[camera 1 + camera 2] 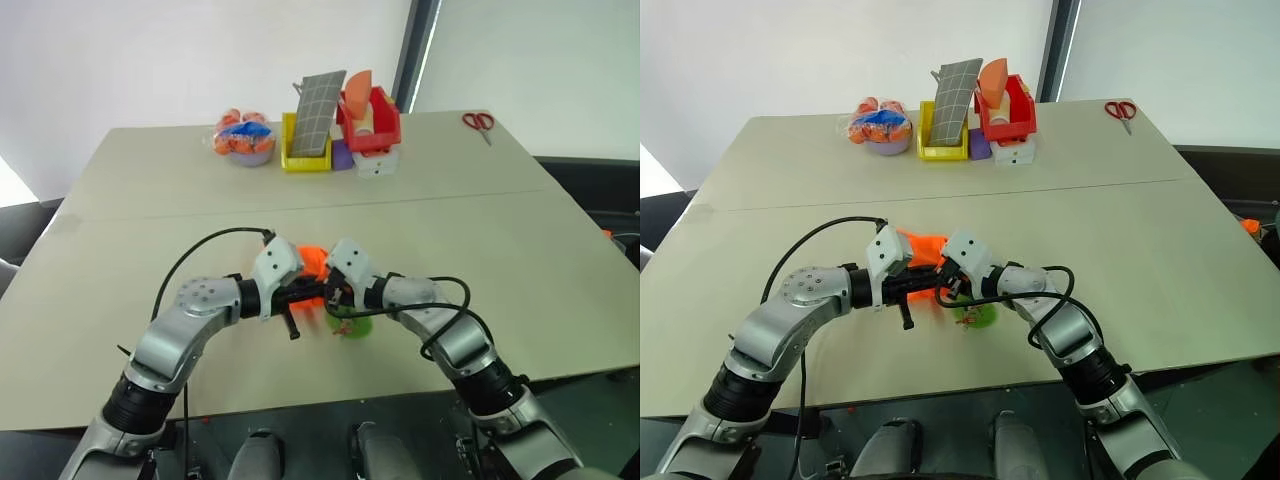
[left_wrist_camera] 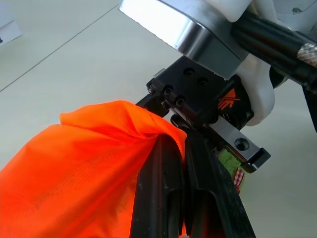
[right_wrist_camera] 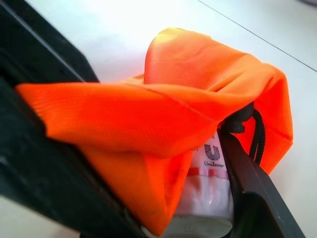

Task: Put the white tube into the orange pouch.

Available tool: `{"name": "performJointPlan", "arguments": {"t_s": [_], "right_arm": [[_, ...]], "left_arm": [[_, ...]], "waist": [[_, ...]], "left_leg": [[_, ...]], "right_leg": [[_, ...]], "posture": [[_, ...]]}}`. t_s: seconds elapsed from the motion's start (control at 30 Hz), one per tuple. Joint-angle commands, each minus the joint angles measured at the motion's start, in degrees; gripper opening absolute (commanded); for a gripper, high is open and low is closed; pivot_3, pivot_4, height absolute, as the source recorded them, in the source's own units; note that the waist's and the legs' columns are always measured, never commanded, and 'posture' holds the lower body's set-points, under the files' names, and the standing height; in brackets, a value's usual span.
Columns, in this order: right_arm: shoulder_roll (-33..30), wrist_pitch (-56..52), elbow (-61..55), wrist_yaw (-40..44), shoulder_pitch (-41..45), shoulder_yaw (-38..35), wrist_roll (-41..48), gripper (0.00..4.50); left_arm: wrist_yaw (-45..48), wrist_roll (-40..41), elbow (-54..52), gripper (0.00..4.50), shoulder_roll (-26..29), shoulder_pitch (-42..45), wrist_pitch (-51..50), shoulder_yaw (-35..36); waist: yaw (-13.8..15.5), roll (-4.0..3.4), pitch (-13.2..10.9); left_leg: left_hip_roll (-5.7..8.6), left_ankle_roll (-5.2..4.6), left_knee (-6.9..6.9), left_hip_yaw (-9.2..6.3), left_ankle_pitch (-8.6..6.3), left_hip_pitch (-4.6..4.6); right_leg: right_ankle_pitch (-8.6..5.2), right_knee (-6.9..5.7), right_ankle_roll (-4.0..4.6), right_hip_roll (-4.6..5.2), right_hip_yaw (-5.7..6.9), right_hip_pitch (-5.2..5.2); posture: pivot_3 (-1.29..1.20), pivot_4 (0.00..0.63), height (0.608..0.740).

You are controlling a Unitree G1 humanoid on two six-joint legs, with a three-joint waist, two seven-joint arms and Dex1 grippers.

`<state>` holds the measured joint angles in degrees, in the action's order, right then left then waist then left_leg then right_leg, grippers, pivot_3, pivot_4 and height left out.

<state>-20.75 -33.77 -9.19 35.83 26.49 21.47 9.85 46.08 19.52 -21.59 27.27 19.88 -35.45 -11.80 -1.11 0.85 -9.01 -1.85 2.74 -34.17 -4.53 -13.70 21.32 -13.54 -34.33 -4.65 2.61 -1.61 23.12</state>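
Pouch-stuffing in midair over the tabletop (image 1: 560, 270): left gripper (image 2: 184, 148) fingers pinch the orange pouch (image 3: 198, 99) rim so its mouth stays up, right gripper (image 1: 338, 293) fingers clasp the white tube (image 3: 208, 193), already partly under the fabric.

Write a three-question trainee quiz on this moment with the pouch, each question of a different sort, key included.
1. True or false: the left claw is shut on the edge of the orange pouch.
2. What shows between the right claw's fingers, under the pouch's fabric?
A. red-handled scissors
B. the white tube
C. a yellow bin
3. Fill in: the red-handled scissors lie at the table's far ____ corner.

Key: 1 true; 2 B; 3 right.
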Motion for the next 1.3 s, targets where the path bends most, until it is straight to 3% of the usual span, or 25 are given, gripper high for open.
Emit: {"name": "performJointPlan", "arguments": {"t_s": [0.03,0.17,0.53,0.7,0.9,1.07,1.17,1.3], "right_arm": [[-2.6,-0.6,-5.8,3.9,-2.8,-1.8,2.6,2.45],[-5.8,-0.1,-11.9,5.3,-7.0,-5.1,4.3,4.44],[-15.1,-2.1,-18.3,10.6,-17.4,-11.8,9.4,4.44],[-14.2,-1.2,-15.2,8.1,-18.6,-10.0,7.2,4.44],[-11.2,0.9,-12.6,5.6,-17.2,-9.6,5.3,4.44],[-10.0,0.6,-13.3,6.4,-15.3,-11.2,7.9,4.44],[-8.2,-2.3,-14.9,8.3,-12.6,-11.2,12.5,3.63],[-4.7,-3.8,-15.4,8.1,-8.7,-7.1,12.9,1.51]], "left_arm": [[0.4,1.4,-2.7,0.0,1.1,-0.8,1.2,2.0],[0.3,1.8,-1.6,0.0,3.1,-2.4,1.8,4.7],[-0.1,1.6,5.4,0.0,5.1,-2.4,5.5,9.5],[0.1,2.4,7.4,0.0,5.6,-2.6,6.4,11.9],[-0.9,10.0,5.0,0.0,3.7,-1.6,1.1,16.4],[-1.8,11.5,3.9,0.0,3.7,-1.9,-0.1,16.8],[-2.1,11.9,3.4,0.0,3.7,-2.1,-0.5,16.4],[-2.4,12.5,3.3,0.0,3.5,-2.0,-0.8,15.9]], "waist": [[0.1,0.01,0.0],[0.2,0.01,0.0],[0.2,0.03,0.0],[0.1,0.04,0.0],[0.2,0.05,0.0],[0.2,0.05,0.0],[0.2,0.05,0.0],[0.0,0.05,0.0]], "left_leg": [[0.0,0.0,0.0,0.0,0.0,0.0],[0.0,0.0,0.02,-0.01,0.0,0.04],[0.0,0.0,-0.03,0.0,-0.01,0.02],[0.0,0.0,-0.02,0.0,0.0,0.02],[0.0,0.0,-0.02,0.0,0.0,0.05],[0.01,0.01,-0.03,0.0,0.0,0.04],[0.0,0.01,-0.02,0.0,0.0,0.04],[-0.01,0.01,-0.01,-0.01,0.0,0.0]], "right_leg": [[0.0,0.0,0.0,0.0,0.0,0.0],[-0.02,0.02,-0.02,0.01,0.0,0.02],[-0.03,0.04,-0.01,0.03,0.01,0.01],[-0.03,0.04,-0.01,0.02,0.01,0.03],[-0.02,0.05,-0.01,0.04,0.02,0.03],[-0.02,0.04,-0.01,0.03,0.02,0.02],[-0.02,0.04,-0.01,0.02,0.02,0.02],[-0.01,0.01,0.0,0.0,0.01,0.01]], "posture": [[0.0,0.15,0.74],[0.0,0.15,0.74],[0.0,0.15,0.74],[0.0,0.15,0.74],[0.0,0.15,0.74],[0.0,0.15,0.74],[0.0,0.15,0.74],[0.0,0.15,0.74]]}}
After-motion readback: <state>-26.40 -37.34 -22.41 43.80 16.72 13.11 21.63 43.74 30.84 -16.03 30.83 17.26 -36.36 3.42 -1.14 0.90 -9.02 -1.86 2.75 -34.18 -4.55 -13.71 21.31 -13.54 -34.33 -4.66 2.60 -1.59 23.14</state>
